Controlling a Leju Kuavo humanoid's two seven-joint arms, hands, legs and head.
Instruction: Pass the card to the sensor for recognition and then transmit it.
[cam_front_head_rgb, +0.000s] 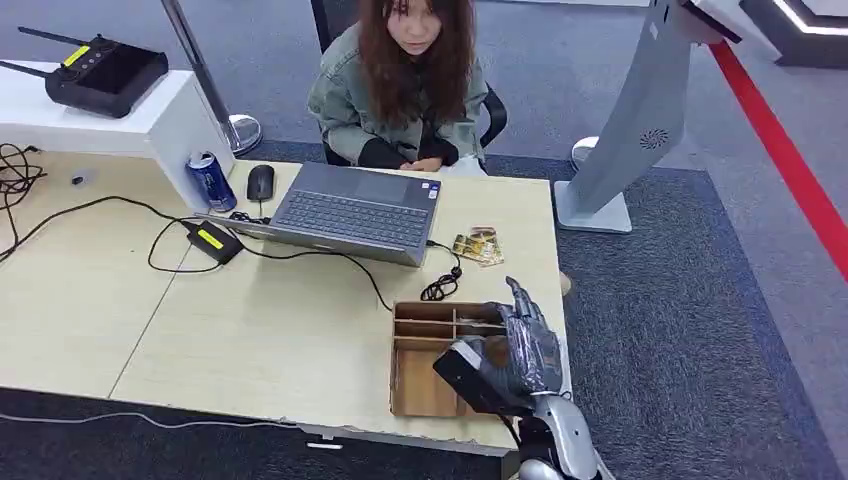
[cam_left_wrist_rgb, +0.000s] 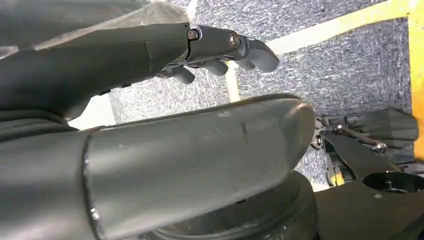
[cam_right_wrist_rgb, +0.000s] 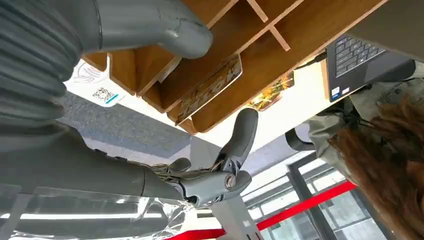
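Note:
A patterned card (cam_right_wrist_rgb: 207, 90) lies tilted in a compartment of the wooden divided box (cam_front_head_rgb: 418, 392) at the table's near right corner. My right hand (cam_front_head_rgb: 522, 345) hovers just above the box with fingers spread and nothing in it; in the right wrist view the fingers (cam_right_wrist_rgb: 241, 134) reach past the card without touching it. A small stack of gold cards (cam_front_head_rgb: 478, 246) lies on the table beyond the box, beside the laptop. A white pad with a QR code (cam_right_wrist_rgb: 97, 87) sits at the table edge next to the box. My left hand (cam_left_wrist_rgb: 150, 100) hangs over carpet, holding nothing.
A person (cam_front_head_rgb: 405, 80) sits behind the open laptop (cam_front_head_rgb: 350, 212) across the table. Cables (cam_front_head_rgb: 440, 285), a power brick (cam_front_head_rgb: 212, 241), a mouse (cam_front_head_rgb: 260, 181) and a can (cam_front_head_rgb: 211, 180) lie at the left. A grey kiosk stand (cam_front_head_rgb: 630, 130) rises on the right.

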